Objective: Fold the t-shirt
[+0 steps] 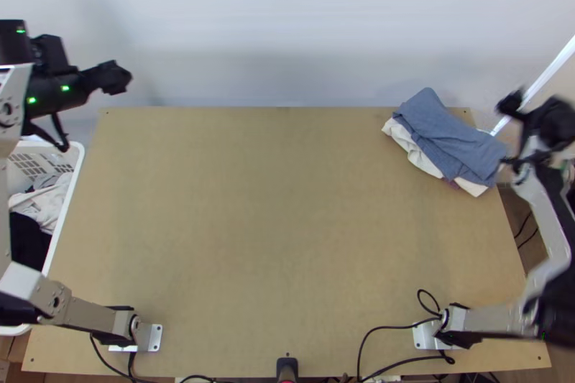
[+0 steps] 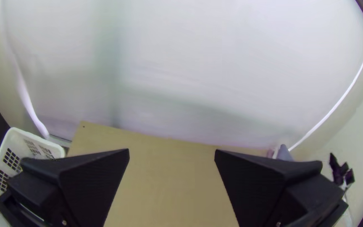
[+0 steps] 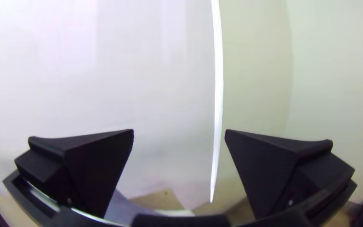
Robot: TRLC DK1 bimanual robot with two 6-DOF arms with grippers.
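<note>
My left gripper (image 2: pixel 172 150) hangs up by the laundry basket (image 2: pixel 19 141) with its fingers spread wide and nothing between them, and my right gripper (image 3: pixel 179 130), just as wide and holding nothing, is out past the table's far right corner. Which cloth is the t-shirt I can't say for certain: it may be one of the pale clothes (image 1: pixel 44 207) bunched in the basket, or the blue-grey cloth (image 1: pixel 445 135) lying folded on the pile at that far right corner, over the cream cloth (image 1: pixel 413 151). My first worry is there: if I take a folded piece for the one to be done, I undo finished work. If the shirt is in the basket, a deep pinch could bring up two pieces, since they lie tangled with the black cloth (image 1: pixel 27 239) close by, and a shallow one could slip off or snag the rim. My right arm worries me too: the pile sits right at the edge of the table (image 1: pixel 273 225), its layers askew, so a low sweep inward could drag the top piece loose or tip the lot onto the floor
</note>
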